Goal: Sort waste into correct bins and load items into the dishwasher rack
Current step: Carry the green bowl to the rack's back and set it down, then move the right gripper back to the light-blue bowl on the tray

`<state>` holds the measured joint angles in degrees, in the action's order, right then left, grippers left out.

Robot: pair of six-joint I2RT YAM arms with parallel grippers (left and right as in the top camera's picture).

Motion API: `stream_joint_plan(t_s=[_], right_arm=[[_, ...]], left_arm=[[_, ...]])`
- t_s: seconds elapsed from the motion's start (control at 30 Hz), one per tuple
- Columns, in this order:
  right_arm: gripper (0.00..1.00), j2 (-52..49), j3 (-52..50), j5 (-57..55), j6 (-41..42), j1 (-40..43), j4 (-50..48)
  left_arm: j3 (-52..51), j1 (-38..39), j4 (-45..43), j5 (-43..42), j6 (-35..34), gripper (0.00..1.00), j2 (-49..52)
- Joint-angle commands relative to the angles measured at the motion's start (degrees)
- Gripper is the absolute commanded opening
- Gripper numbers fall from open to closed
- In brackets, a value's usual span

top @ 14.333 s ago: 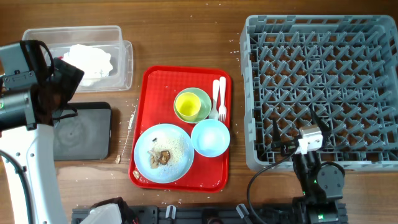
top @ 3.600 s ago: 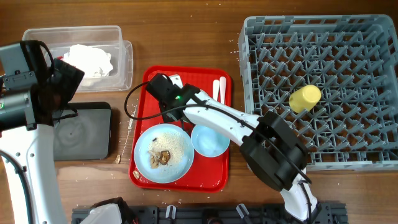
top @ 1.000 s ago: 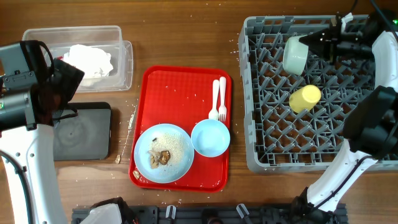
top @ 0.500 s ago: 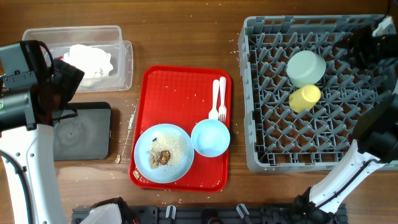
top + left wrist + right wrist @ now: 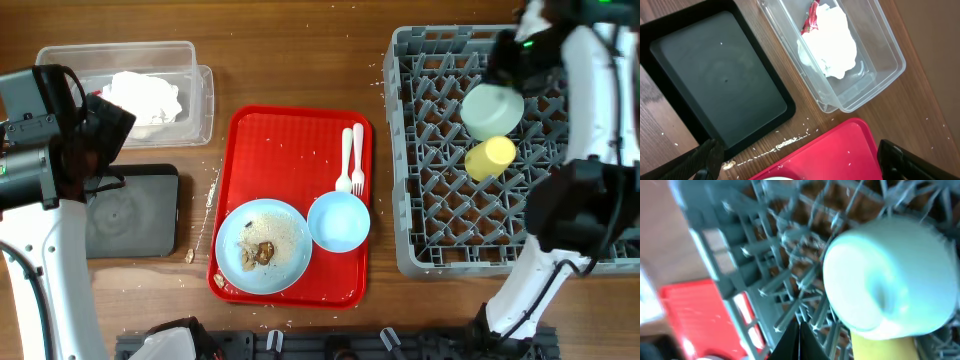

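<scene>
Holding two items already, the grey rack (image 5: 402, 150) is carrying the green bowl (image 5: 492, 108) and, just beside it, the yellow cup (image 5: 490, 157). The red tray (image 5: 262, 135) is keeping the rest: the blue plate (image 5: 285, 228) with scraps (image 5: 260, 252), the blue bowl (image 5: 338, 220) and the white cutlery (image 5: 352, 160). The clear tub (image 5: 203, 100) is containing the napkins (image 5: 145, 98), while the black tray (image 5: 130, 215) is waiting bare. I am judging the job less than half done. The left gripper (image 5: 801, 156) is hanging wide open, gripping nothing. The right gripper (image 5: 512, 58) is hovering at the green bowl, and blur is hiding its opening. No writing is showing.
</scene>
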<state>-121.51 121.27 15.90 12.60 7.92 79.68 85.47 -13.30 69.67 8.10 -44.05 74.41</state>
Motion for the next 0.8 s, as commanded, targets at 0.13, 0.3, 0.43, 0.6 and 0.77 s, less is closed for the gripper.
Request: stream_joint_plan(t_s=[0.13, 0.3, 0.43, 0.6, 0.77], right_arm=[[0.04, 0.96, -7.10, -17.66, 7.19, -0.24, -1.36], [0.04, 0.98, -7.13, -21.97, 8.22, 3.72, -1.60], [0.04, 1.22, -5.46, -21.88, 8.66, 5.38, -0.66], [0.04, 7.96, -2.91, -15.28, 6.64, 3.41, 0.46], [0.19, 19.43, -2.91, 0.20, -0.70, -5.44, 2.78]], left_arm=[[0.20, -0.37, -0.15, 0.50, -0.11, 1.00, -0.11], [0.20, -0.37, -0.15, 0.50, -0.11, 1.00, -0.11], [0.20, -0.37, -0.15, 0.50, -0.11, 1.00, -0.11], [0.20, -0.37, -0.15, 0.50, -0.11, 1.00, -0.11], [0.20, -0.37, -0.15, 0.50, -0.11, 1.00, -0.11]])
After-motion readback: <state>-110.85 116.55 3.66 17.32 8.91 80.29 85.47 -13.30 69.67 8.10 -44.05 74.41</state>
